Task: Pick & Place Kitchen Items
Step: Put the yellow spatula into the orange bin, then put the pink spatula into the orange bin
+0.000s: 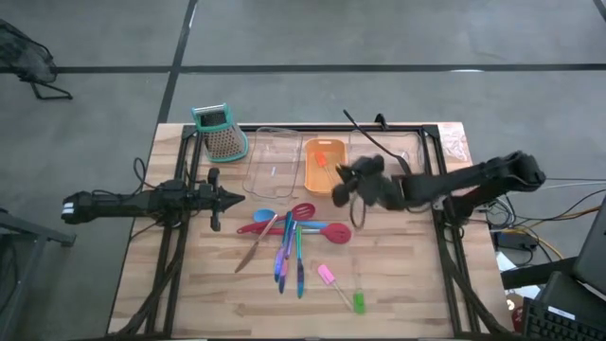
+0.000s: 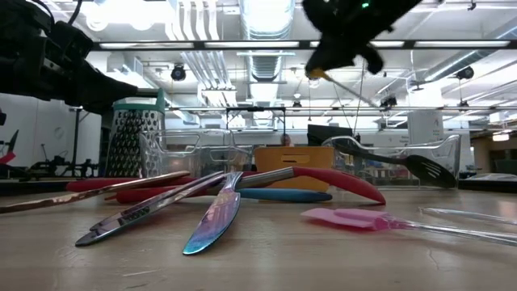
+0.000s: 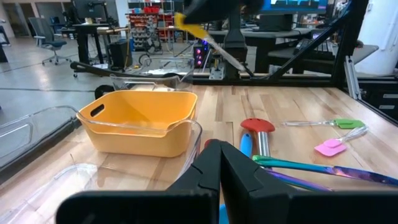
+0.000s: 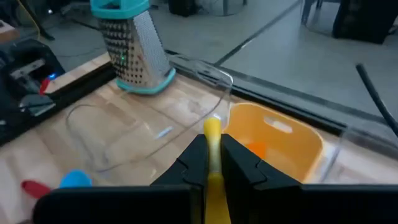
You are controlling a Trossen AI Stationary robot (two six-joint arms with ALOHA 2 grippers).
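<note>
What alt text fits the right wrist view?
The right claw is shut on a yellow-headed utensil, held above the orange tray. A clear tray lies beside the orange one, with a teal-topped metal grater standing on the wooden table behind it.

Your right gripper (image 1: pixel 343 176) hangs raised above the table's far middle, its arm reaching in from the right edge, fingers (image 4: pixel 239 163) clamped on a slim yellow-headed utensil (image 4: pixel 212 132). Your left gripper (image 1: pixel 237 198) hovers near the left edge, arm stretched level across it, fingers (image 3: pixel 205 168) pressed together on nothing.
</note>
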